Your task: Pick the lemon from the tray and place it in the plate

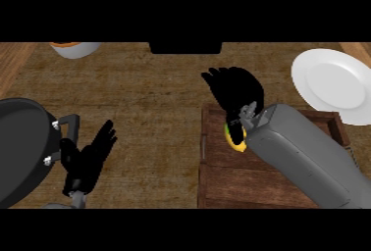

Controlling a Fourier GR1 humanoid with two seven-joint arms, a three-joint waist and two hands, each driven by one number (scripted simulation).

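The lemon (235,139) shows as a yellow sliver at the far left of the brown wooden tray (225,179); most of it is hidden under my right wrist. My right hand (235,93) hovers past the tray's far edge with its fingers fanned out straight and away from the lemon, so it is open. The grey right forearm crosses the tray from the lower right. The white plate (337,86) lies at the upper right, just beyond the tray's far right corner. My left hand (91,157) rests open at the lower left, fingers up.
A large black pan (22,147) with its handle mount fills the left edge, right beside my left hand. A white cup with orange contents (74,48) stands at the far left. A black object (185,47) sits at the far middle edge.
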